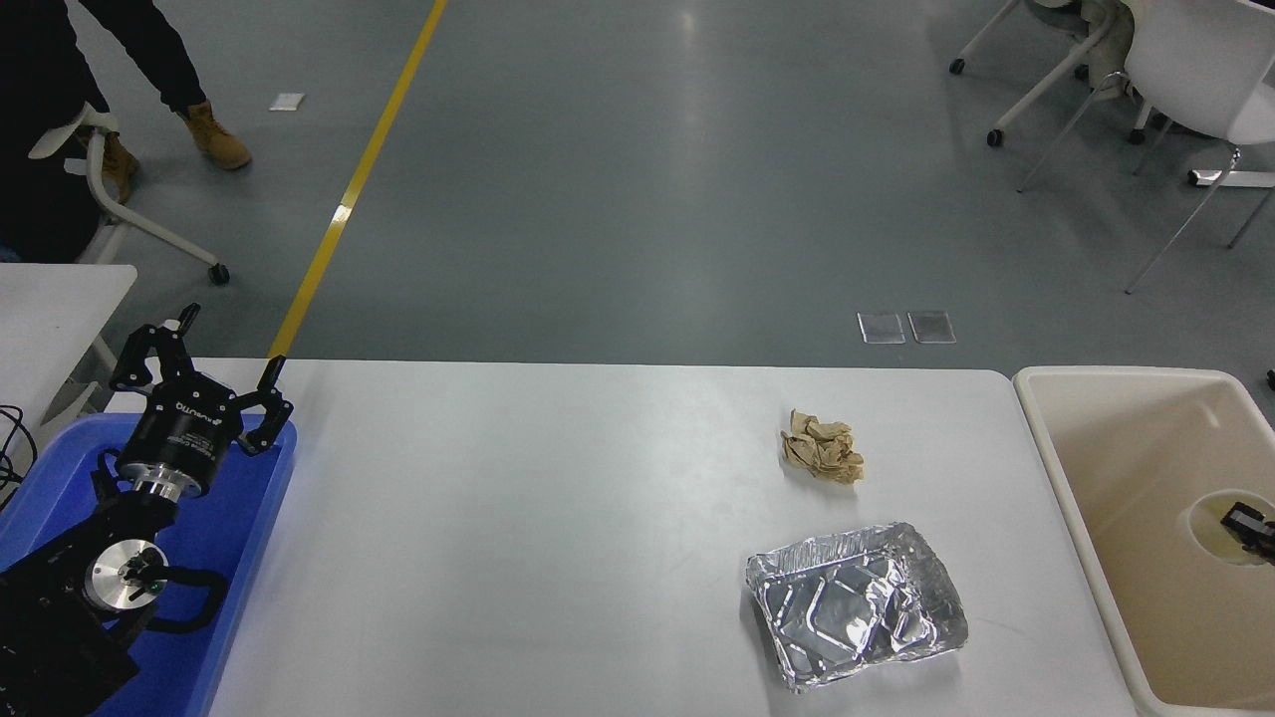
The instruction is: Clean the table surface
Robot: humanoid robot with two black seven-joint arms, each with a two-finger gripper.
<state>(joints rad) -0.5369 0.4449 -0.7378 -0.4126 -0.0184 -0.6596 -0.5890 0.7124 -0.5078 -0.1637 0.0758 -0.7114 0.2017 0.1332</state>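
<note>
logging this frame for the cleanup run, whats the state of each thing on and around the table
table surface: not cleared, two items on it
crumpled brown paper: balled up, lying on the table
foil tray: dented, open side up, looks empty
beige tub: a pale round object inside
pale round object: in the tub, at the right gripper
left gripper: open, over the blue bin
blue bin: under the left arm
right gripper: barely in view

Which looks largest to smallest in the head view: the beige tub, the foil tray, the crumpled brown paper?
1. Beige tub, although cut off by the frame edge.
2. Foil tray.
3. Crumpled brown paper, a little farther from the camera.
</note>
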